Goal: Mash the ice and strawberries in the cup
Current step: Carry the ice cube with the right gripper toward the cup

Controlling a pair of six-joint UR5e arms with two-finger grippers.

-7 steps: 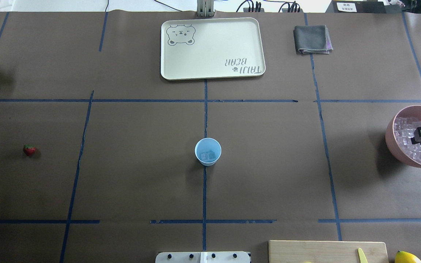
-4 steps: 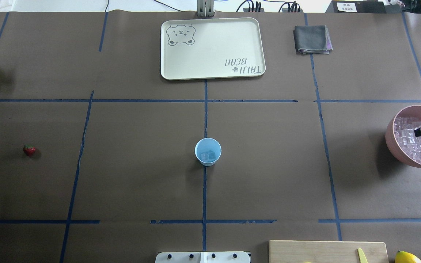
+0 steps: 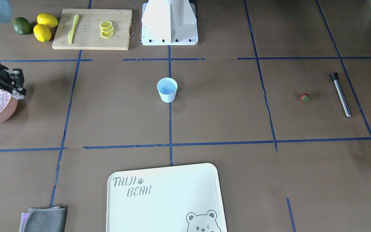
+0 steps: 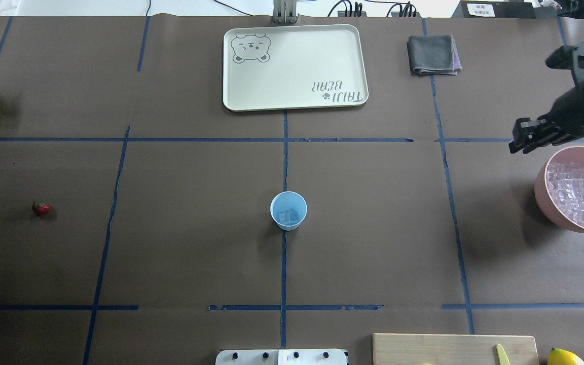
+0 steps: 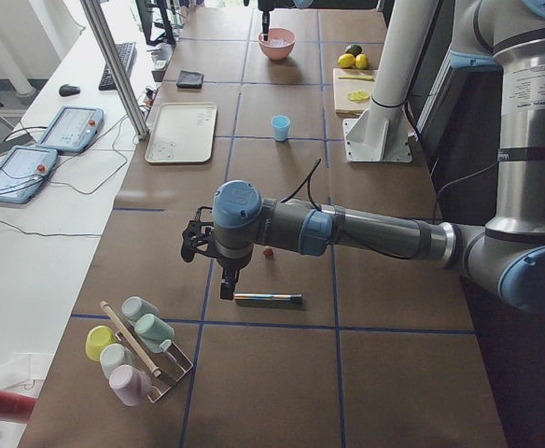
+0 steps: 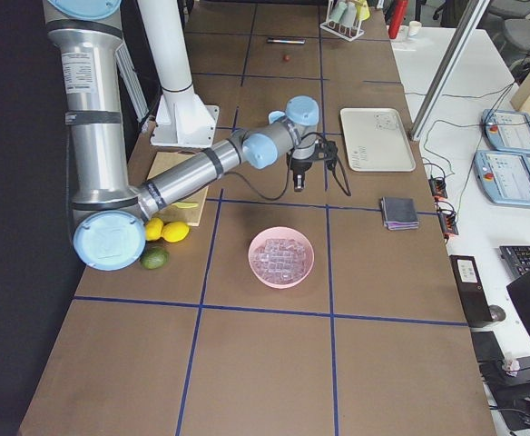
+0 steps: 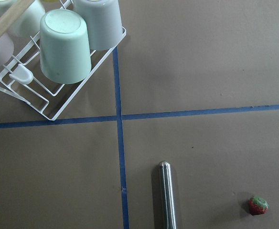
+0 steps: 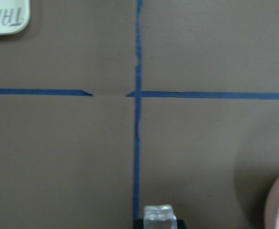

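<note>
The light-blue cup (image 4: 289, 198) stands mid-bench with a few cubes of ice (image 4: 288, 217) in its bottom. At the right edge the pink bowl (image 4: 542, 196) is heaped with more cubes. The right gripper (image 4: 521, 142) hangs above the bench just past the bowl's far left rim, pinching one ice cube (image 8: 159, 217). The left gripper (image 5: 226, 287) points down over the metal rod (image 5: 268, 299) at the left end, near the strawberry (image 4: 40, 208); I cannot tell how wide it is. A moment ago the right gripper was over the ice in the bowl; it has since lifted out and swung left. The cup and strawberry have not moved.
</note>
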